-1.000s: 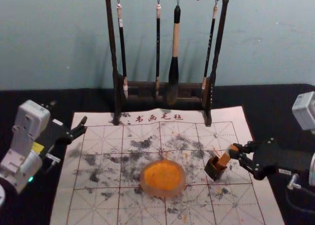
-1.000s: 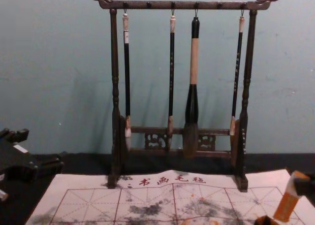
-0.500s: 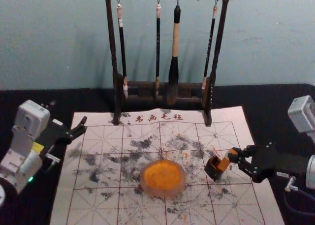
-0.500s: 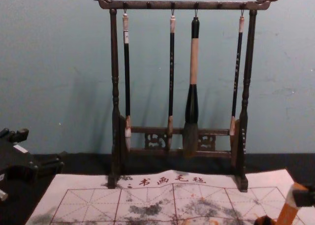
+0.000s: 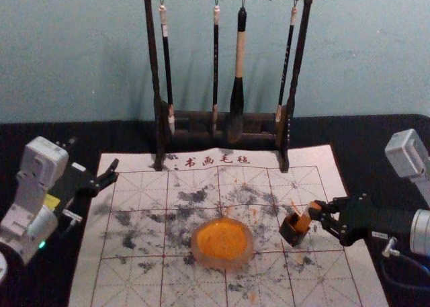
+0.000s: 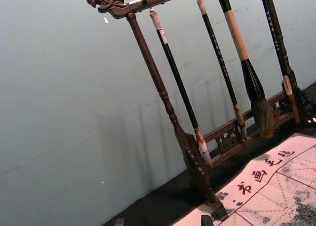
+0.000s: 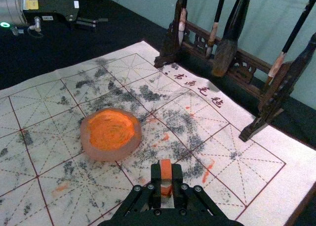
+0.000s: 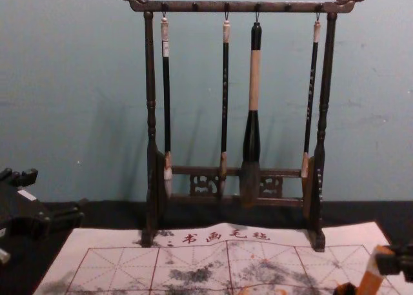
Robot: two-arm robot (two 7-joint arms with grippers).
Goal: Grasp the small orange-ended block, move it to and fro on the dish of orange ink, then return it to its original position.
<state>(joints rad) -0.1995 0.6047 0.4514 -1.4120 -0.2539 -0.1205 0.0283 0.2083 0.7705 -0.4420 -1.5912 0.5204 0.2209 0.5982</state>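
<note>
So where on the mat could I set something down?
Free: the calligraphy mat left of the ink dish, and between dish and brush rack. Crowded: right of the dish, where the right pincer holds the orange-ended block at the dark box; the left pincer hovers by the mat's far left edge.

Faintly glossy wooden rack (image 8: 239,7), 4 bristle-tipped brushes (image 8: 254,82), matt mat (image 5: 329,280), frosted-looking dish (image 7: 91,151)

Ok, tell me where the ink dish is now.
In the head view, the ink dish sits on the mat, left of the dark box near the right gripper.
</note>
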